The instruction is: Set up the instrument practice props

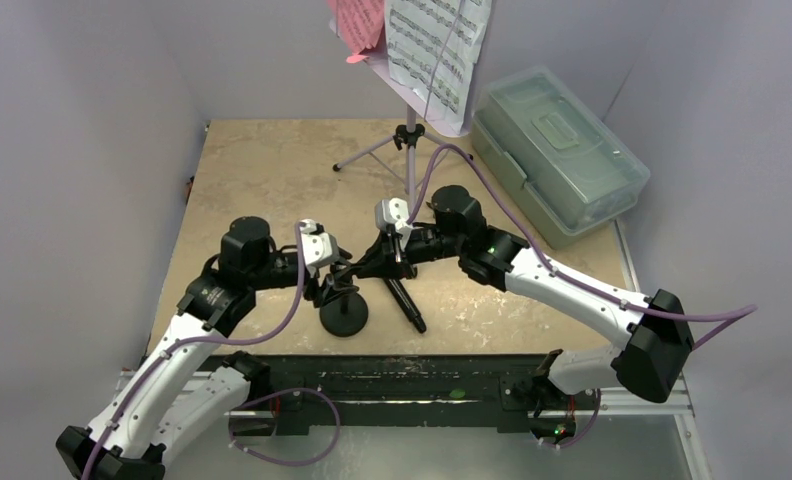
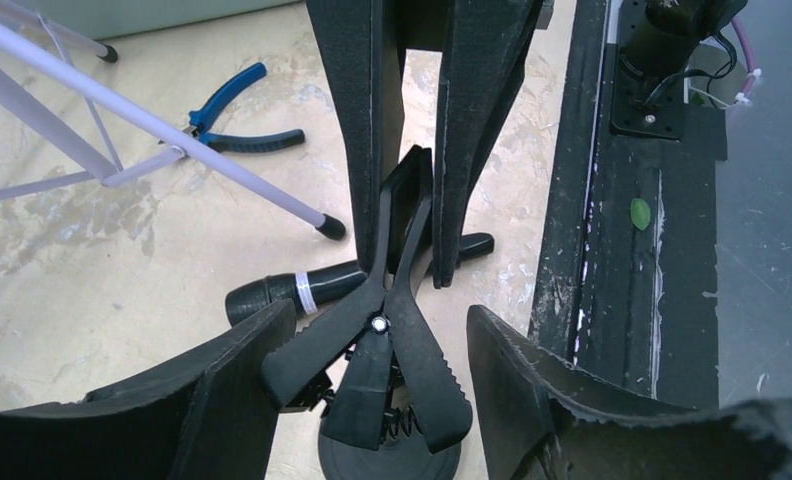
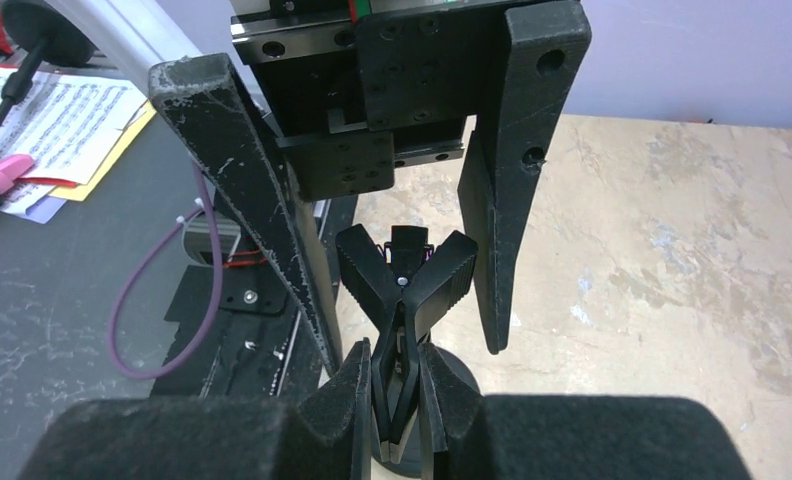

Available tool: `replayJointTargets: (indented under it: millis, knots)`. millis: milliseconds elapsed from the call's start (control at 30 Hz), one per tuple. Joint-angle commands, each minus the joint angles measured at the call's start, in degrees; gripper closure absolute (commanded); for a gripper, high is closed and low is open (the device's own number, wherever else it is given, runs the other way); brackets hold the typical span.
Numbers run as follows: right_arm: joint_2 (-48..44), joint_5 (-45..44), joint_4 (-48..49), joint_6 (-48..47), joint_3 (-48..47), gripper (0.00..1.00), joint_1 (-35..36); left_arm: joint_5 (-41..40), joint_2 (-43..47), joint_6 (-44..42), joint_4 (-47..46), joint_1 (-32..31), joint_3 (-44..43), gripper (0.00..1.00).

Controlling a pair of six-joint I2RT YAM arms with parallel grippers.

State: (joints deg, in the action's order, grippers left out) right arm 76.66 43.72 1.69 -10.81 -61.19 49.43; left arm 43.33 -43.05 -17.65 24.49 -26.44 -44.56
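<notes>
Where the arms meet at the centre of the top view, we see the right gripper [image 3: 394, 355] with jaws clamped on the spring clip [image 3: 408, 285] of the mic stand [image 1: 344, 315], and the left gripper [image 2: 377, 318] with jaws apart on either side of the clip's handles. The microphone [image 1: 408, 305] lies on the table [image 1: 262, 170] just right of the stand's base; the music stand [image 1: 409, 150] rises at upper centre.

The left arm [image 1: 167, 365] and right arm [image 1: 572, 290] both bend inward from their bases, so the hands meet tip to tip well above the near middle of the worktop [image 1: 272, 170]. The left hand [image 2: 377, 315] has its fingers spread, straddling the handles of the mic stand clip [image 3: 412, 280]. The right hand [image 3: 392, 350] pinches the clip's jaw end.
</notes>
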Motion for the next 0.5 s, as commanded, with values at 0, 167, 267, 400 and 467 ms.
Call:
replayJointTargets:
  millis: [0,167,267,400,467]
  knots:
    - [0.84,2.14,-4.28,-1.23,-1.82,1.0,-0.21,1.8,0.01,-2.92,-1.86,-0.37,-2.9,0.47]
    - [0.33,0.56,-4.32,-1.13,-1.71,0.98,-0.21,1.01,0.27,-5.74,-0.88,-0.37,-3.18,1.0]
    - [-1.26,-1.55,-2.95,1.33,-1.17,0.69,-0.21,0.58,1.03,-6.79,0.14,-0.4,-2.81,1.0]
    - [-4.83,-5.82,1.91,7.2,2.27,0.32,-0.21,-0.86,2.52,-7.18,0.2,-0.46,-2.02,1.0]
    - [-6.14,-6.81,3.02,9.01,3.51,0.21,-0.21,-0.45,2.93,-7.03,0.18,-0.46,-1.87,1.0]
